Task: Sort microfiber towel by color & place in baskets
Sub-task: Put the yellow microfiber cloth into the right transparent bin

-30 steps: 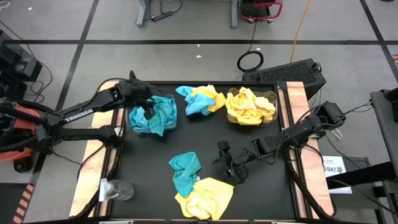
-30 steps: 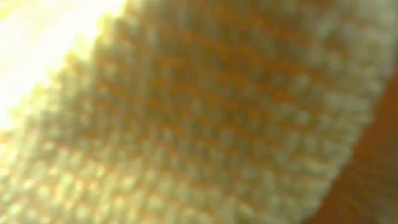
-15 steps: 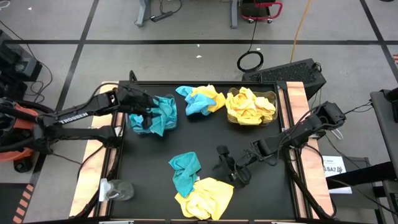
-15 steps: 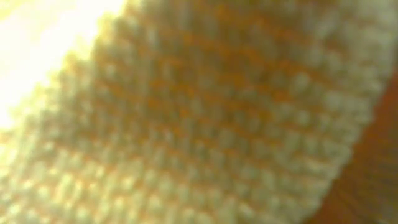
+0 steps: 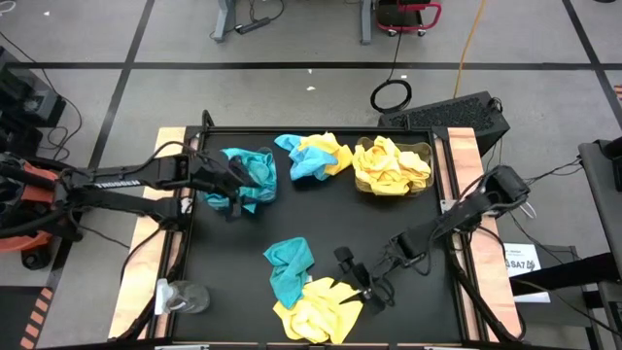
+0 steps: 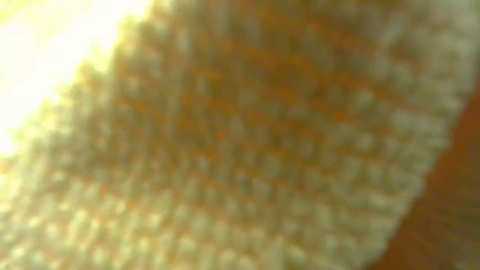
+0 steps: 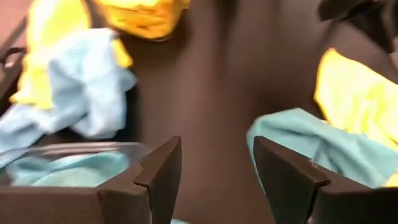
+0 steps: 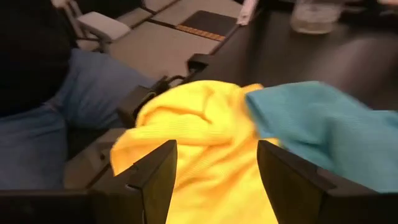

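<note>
Towels first: there's a yellow towel [image 5: 319, 309] at the near edge of the table [image 5: 389, 219] with a teal towel [image 5: 290, 264] lying partly over its far-left side, touching it. A mixed teal-and-yellow heap [image 5: 313, 156] sits at the far middle. The left basket [image 5: 241, 180] at far left is stuffed with teal, the right basket [image 5: 393, 165] at far right is full of yellow.

My right hand [image 5: 366, 289] is up above the right edge of that near yellow towel, fingers spread wide with nothing in them, yellow cloth right between them in the wrist view. My left hand [image 5: 225, 181] is high above the left basket's near-right side, also open and empty.

What bugs me: the teal one overlaps the yellow, so if I pinch too close to the overlap I'd probably drag both and dump teal into the yellow bin. Pinching only a loose fold could also let it slip out halfway. And the left hand is high above its basket, but a sloppy move down might nudge it.

Hard to see: the low view is completely blocked by yellow cloth pressed against the lens. The clear basket walls barely show from above. There's a clear cup-like thing [image 5: 182, 297] at the near-left corner, can't tell what it is.
</note>
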You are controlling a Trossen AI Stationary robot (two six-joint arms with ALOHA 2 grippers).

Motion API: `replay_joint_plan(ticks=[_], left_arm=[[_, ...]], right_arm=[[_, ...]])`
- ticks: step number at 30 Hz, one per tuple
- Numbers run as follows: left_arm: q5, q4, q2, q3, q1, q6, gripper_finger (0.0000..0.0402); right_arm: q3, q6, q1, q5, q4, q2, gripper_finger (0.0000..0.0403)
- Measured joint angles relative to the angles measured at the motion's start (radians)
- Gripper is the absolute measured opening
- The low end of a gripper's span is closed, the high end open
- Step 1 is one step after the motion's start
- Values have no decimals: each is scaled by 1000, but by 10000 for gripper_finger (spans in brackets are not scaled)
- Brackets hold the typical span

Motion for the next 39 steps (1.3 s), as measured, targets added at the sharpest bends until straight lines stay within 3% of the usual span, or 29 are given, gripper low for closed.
replay_joint_plan(ticks=[7,15,26,39], left_arm=[[-2,77,81,0,-122,-33,206],[-8,191,212,0,-227,-51,206],[-8,286,368,0,-322,-51,206],[-32,336,389,-1,-364,-52,206]], right_arm=[[0,64,0,-121,196,160,215],[1,70,11,-149,330,230,215],[15,48,11,-114,351,313,215],[137,-32,-28,-118,213,430,215]])
